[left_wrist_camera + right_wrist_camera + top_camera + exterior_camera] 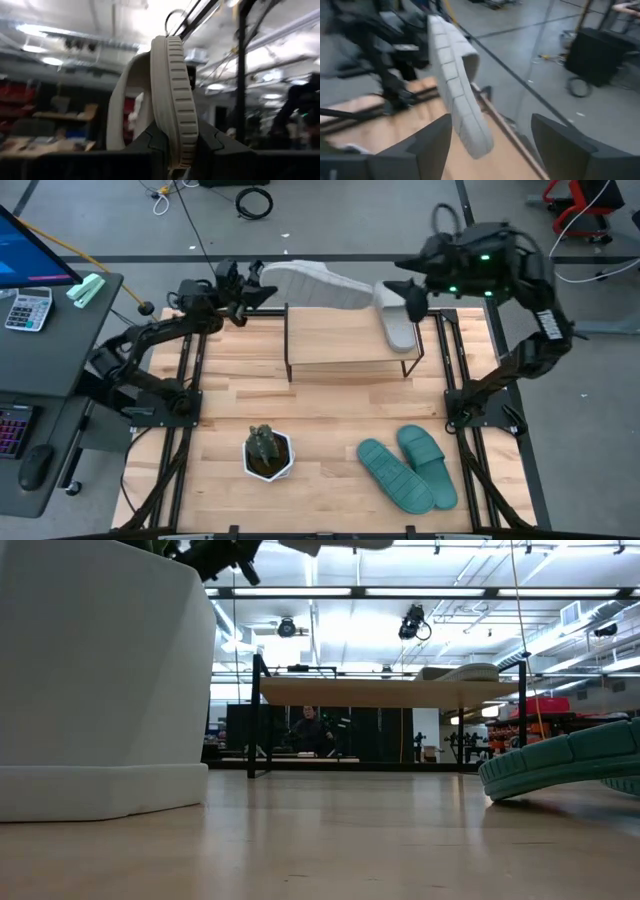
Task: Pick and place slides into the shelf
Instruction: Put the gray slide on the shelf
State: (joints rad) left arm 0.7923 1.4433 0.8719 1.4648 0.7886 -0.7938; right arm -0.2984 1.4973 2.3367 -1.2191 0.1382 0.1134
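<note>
One grey slide lies on the shelf; my left pincer holds another grey slide, my right pincer is wide; the green pair waits at 5 o'clock.

The tabletop is pale planked wood with a faint sheen. The shelf has a matt light wooden top on thin black metal legs. The grey-white slides look like soft matt foam, their sole edges ribbed; the teal slides show the same dull foam. The plant pot is smooth, glossy white. Each arm's tool is matt black.
</note>
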